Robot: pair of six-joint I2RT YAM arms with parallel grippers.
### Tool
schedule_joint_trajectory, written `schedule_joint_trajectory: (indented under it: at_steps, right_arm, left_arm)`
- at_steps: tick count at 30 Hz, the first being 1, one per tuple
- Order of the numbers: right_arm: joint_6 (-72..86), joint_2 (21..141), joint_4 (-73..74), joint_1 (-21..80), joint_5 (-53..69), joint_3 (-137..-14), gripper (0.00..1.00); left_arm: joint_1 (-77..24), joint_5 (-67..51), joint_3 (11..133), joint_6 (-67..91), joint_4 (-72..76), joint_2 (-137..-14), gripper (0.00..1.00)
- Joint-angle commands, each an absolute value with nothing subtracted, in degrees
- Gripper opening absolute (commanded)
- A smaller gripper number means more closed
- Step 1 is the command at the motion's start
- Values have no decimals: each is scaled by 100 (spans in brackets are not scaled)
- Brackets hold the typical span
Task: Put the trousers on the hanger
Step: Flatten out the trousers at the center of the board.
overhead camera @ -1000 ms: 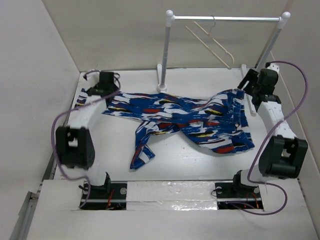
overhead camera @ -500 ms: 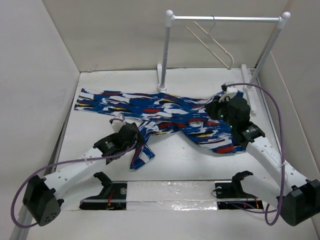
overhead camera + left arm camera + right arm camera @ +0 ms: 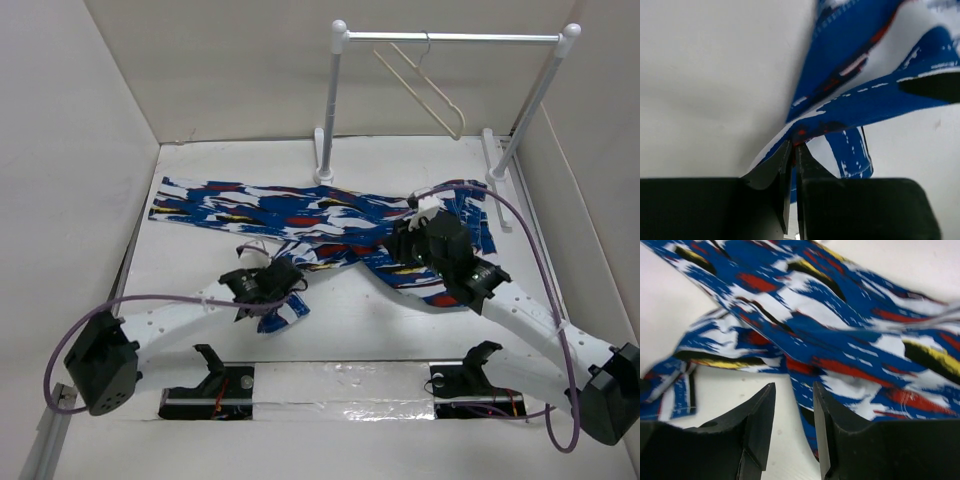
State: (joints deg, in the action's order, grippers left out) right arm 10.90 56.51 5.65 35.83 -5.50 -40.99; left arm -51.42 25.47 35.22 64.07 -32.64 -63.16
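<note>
Blue cloth streaked white, red, black and yellow lay across the middle of the desk (image 3: 380, 330): the trousers (image 3: 340, 225) were spread flat, one leg running out to the left along the back, the other bent toward the near edge. The left claw (image 3: 792, 145) was closed on the hem of that bent leg, only a thin fold of fabric caught between its tips. The right claw (image 3: 793, 390) stood open well above the cloth where the two legs crossed, gripping nothing.

The hanger (image 3: 430, 103) hung tilted from the rail stand (image 3: 450, 38) at the far right, well apart from both claws and from the trousers.

That shallow pinch looked likely to slip once the leg's weight came onto it. The right claw, closing where it stood, would have closed on air. The hanger was light, so a nudge from cloth or arm might have swung it or unhooked it. The right arm's cable looped over the waistband and could have caught.

Walls closed in left and right, and the rail's posts guarded the back. Bare desk lay in front, between the trousers and the arm bases.
</note>
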Motion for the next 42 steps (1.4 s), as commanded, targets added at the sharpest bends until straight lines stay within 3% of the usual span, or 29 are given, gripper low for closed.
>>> schedule_joint_trajectory:
  at_steps: [1, 5, 9, 16, 17, 20, 22, 27, 33, 36, 42]
  right_arm:
    - [1388, 5660, 264, 3270, -923, -3693, 42]
    - [1608, 5625, 71, 2796, -747, -3218, 42]
    - [1696, 5301, 123, 2541, -642, -3059, 42]
    - [1679, 4686, 335, 2110, -633, -2910, 43]
    - [1670, 4667, 290, 2109, -642, -2874, 46]
    - [1801, 4649, 421, 1829, -843, -2821, 72]
    - [1890, 4632, 623, 1540, -809, -2874, 80]
    - [2030, 4273, 703, 1029, -536, -2760, 80]
    - [2380, 3929, 1274, 519, -764, -2734, 79]
    - [2723, 3937, 1362, 117, -984, -2567, 84]
    - [2953, 4657, 915, -746, -598, -2373, 85]
  left_arm:
    - [-4896, 4031, 4979, 5733, -4343, -6687, 0]
    - [-4948, 6050, 7524, 5013, -5930, -6969, 0]
    - [-4870, 6574, 8630, 4422, -6495, -6821, 0]
    - [-4229, 6373, 7315, 4482, -6286, -5574, 0]
    - [-3940, 5989, 7008, 4204, -5971, -5102, 0]
    - [-3858, 5705, 6786, 3428, -5029, -4293, 0]
    - [-3806, 5844, 6776, 3375, -4931, -4009, 0]
    - [-3753, 6634, 6865, 3358, -4949, -3517, 0]
    - [-3753, 6496, 6548, 2928, -4316, -3033, 0]
    - [-3753, 6145, 6320, 2541, -3807, -2778, 0]
    - [-3753, 5880, 6021, 2303, -3489, -2462, 0]
